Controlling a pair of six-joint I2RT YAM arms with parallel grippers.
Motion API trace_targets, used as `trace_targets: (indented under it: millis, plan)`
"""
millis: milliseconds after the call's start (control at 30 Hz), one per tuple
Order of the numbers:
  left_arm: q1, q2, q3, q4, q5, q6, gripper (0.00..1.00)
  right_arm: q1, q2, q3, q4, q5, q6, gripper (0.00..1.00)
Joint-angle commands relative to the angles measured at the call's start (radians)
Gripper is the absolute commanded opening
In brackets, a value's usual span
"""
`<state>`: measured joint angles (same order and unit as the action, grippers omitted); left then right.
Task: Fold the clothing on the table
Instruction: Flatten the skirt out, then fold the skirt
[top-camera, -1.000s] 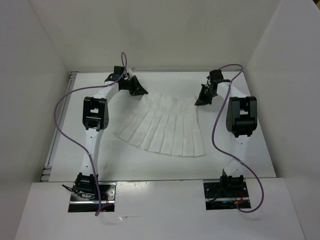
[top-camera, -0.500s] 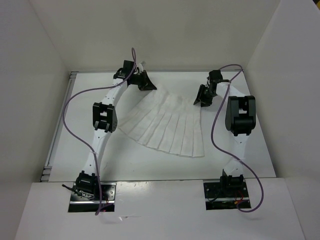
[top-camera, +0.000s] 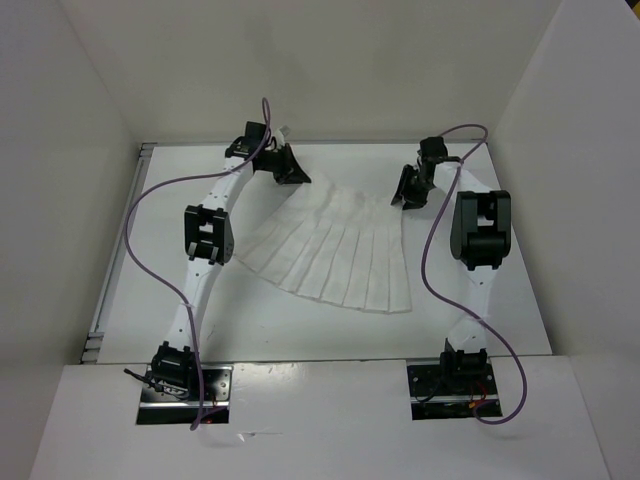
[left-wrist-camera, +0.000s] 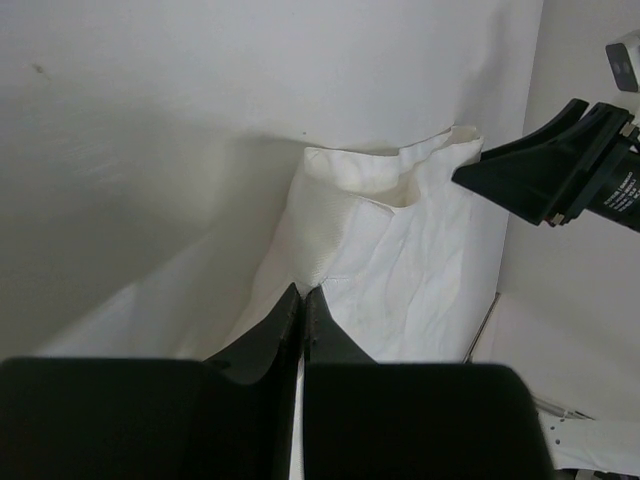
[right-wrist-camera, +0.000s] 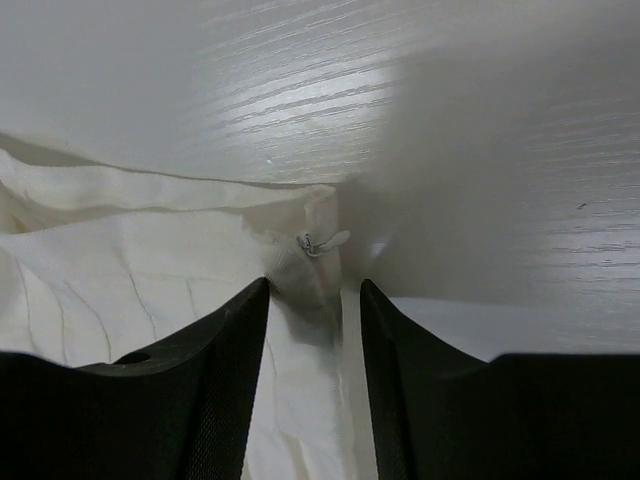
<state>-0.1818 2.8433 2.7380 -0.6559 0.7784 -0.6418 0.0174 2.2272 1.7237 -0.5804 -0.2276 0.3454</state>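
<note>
**Left corner gripped, right corner waiting between open fingers**

The skirt (top-camera: 335, 250) lies fanned out on the surface (top-camera: 250, 320), roughly midway between the two arms. Its narrow waistband is on the far side and its wide pleated hem spreads toward the arm bases. The waistband runs left to right, and each end of it meets one pincer.

The left pincer (left-wrist-camera: 300, 295) is closed, with its fingers pressed together on the cloth at the left end of the waistband. In its wrist view the fabric rises in a taut ridge up to the fingertips.

The right pincer (right-wrist-camera: 313, 285) is open. Its two fingers stand apart on either side of the right waistband corner, where a small tag or thread end shows. The cloth lies in the gap just ahead of the tips and is not clamped.

The next move probably depends on that right corner. It already sits between the open fingers, so closing them with little or no reach forward should catch it. Once both ends are held, the waistband can be carried along the pleats toward the hem. If only the left end were lifted, the skirt would likely drag sideways.
</note>
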Motion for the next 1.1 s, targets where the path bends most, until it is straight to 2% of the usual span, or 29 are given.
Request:
trace_targets:
  millis: [0,167,267,300,400,433,567,767,1067]
  plan:
    - [0.010,0.001,0.008,-0.019,0.015,0.022,0.00,-0.022,0.005,0.051,0.028,0.033,-0.019,0.47]
    - [0.019,0.001,0.008,-0.019,0.024,0.022,0.00,-0.031,0.015,0.073,0.028,0.021,-0.019,0.44]
    - [0.019,0.001,0.008,-0.019,0.024,0.022,0.00,-0.031,0.026,0.082,0.028,-0.007,-0.019,0.35]
    - [0.019,0.001,0.008,-0.010,0.024,0.022,0.00,-0.031,0.035,0.082,0.028,-0.018,-0.019,0.24]
    - [0.019,0.010,-0.001,0.001,0.047,0.022,0.00,-0.031,0.035,0.091,0.039,-0.074,-0.019,0.03]
    - [0.019,0.010,-0.011,0.001,0.047,0.013,0.00,-0.031,0.035,0.091,0.039,-0.087,-0.019,0.01]
    - [0.019,-0.019,-0.011,0.036,0.070,-0.001,0.00,-0.031,-0.038,0.100,0.041,-0.087,-0.029,0.00]
    - [0.065,-0.087,-0.034,0.167,0.094,-0.104,0.00,-0.031,-0.092,0.212,-0.015,-0.075,-0.052,0.00]
    - [0.085,-0.177,-0.034,0.142,0.094,-0.084,0.00,-0.010,-0.211,0.237,-0.015,-0.105,-0.062,0.00]
